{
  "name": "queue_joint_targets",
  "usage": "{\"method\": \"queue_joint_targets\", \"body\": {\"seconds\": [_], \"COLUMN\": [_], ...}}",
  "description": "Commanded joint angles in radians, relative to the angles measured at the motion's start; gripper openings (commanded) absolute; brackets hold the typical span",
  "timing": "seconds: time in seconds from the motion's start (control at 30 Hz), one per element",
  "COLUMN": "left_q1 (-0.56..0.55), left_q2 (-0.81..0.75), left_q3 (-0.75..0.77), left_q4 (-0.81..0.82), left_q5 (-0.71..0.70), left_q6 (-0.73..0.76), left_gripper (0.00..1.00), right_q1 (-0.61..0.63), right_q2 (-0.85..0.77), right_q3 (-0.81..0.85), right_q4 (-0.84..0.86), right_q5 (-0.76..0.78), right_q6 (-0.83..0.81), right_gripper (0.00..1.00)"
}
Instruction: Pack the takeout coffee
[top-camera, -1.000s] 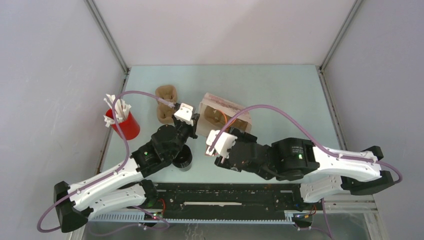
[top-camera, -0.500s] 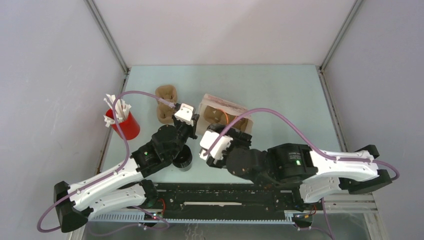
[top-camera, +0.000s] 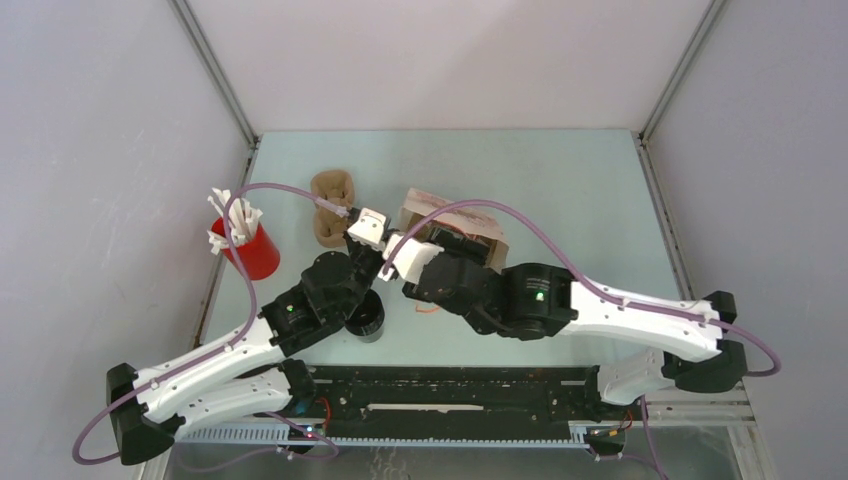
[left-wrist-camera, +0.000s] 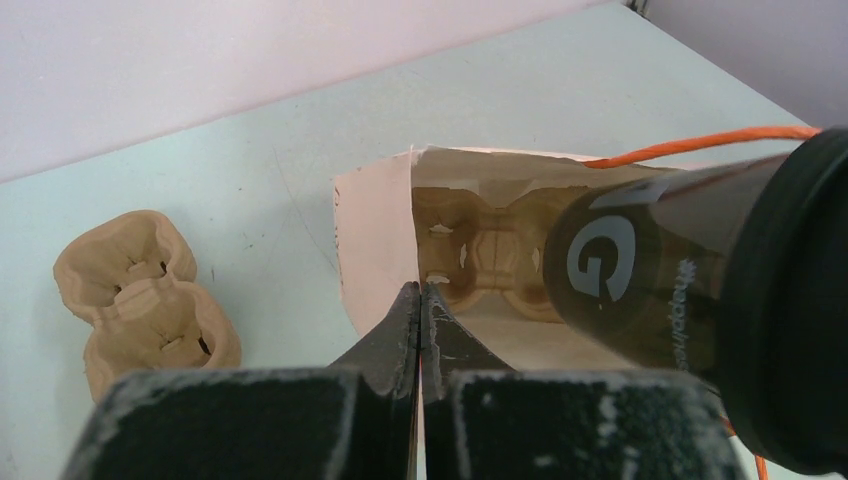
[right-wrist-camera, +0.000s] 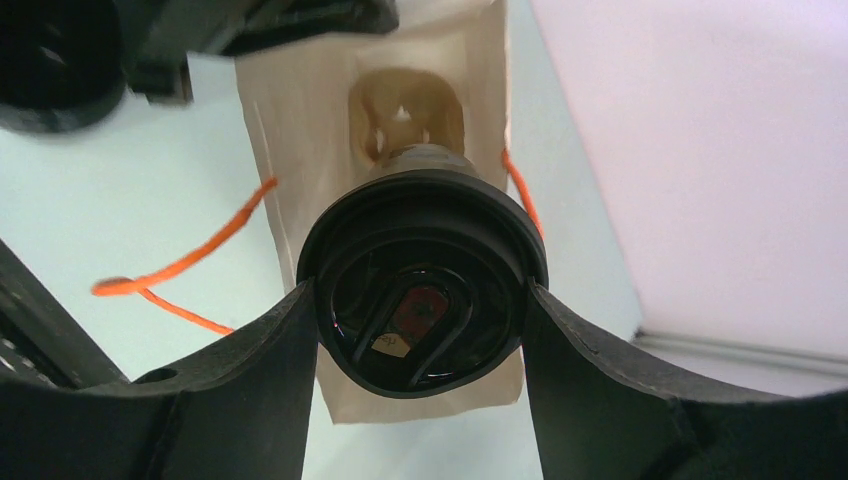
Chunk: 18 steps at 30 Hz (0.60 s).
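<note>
A paper bag (top-camera: 462, 222) lies on its side with its mouth open; a brown pulp carrier (left-wrist-camera: 487, 247) sits inside. My left gripper (left-wrist-camera: 420, 302) is shut on the bag's near edge, and it also shows in the top view (top-camera: 383, 243). My right gripper (right-wrist-camera: 422, 300) is shut on a black takeout coffee (right-wrist-camera: 420, 290), gripped at its lid and held level at the bag's mouth. The same cup (left-wrist-camera: 690, 290) fills the right of the left wrist view. In the top view my right gripper (top-camera: 400, 262) is at the near side of the bag, by its mouth. A second black coffee (top-camera: 366, 318) stands near the left arm.
A loose brown pulp carrier (top-camera: 331, 205) lies left of the bag and shows in the left wrist view (left-wrist-camera: 140, 300). A red cup with white sticks (top-camera: 250, 248) stands at the left edge. The bag's orange string handles (right-wrist-camera: 180, 265) trail on the table.
My right arm has swung left and forward with the black cup, bringing it to the bag's mouth beside my left gripper. The left arm has stayed holding the bag.
</note>
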Motion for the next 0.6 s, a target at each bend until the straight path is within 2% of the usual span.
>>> {"method": "queue_joint_targets", "body": {"seconds": [0.0,0.1,0.37,0.5,0.57], "left_q1": [-0.008,-0.008,-0.011,-0.021,-0.027], "left_q2": [-0.019,-0.021,-0.046,-0.065,-0.059], "left_q3": [0.054,0.051,0.014,-0.018,-0.02], "left_q4": [0.038,0.046,0.095,0.135,0.139], "left_q5": [-0.017,-0.009,0.006,-0.008,-0.006], "left_q6": [0.022,0.022,0.044,0.062,0.065], "left_gripper": [0.0,0.0,0.0,0.0,0.0], "right_q1": [-0.004,-0.011,-0.092,-0.132,-0.133], "right_q2": [0.02,-0.006,-0.014,-0.02,-0.015], "right_q3": [-0.009,-0.043,-0.128,-0.161,-0.161], "right_q4": [-0.157,-0.185,-0.041,-0.038,-0.052], "right_q5": [0.109,0.059,-0.126,-0.232,-0.232], "right_q6": [0.022,0.011,-0.114,-0.115,-0.104], "right_gripper": [0.33,0.34,0.35,0.35,0.35]}}
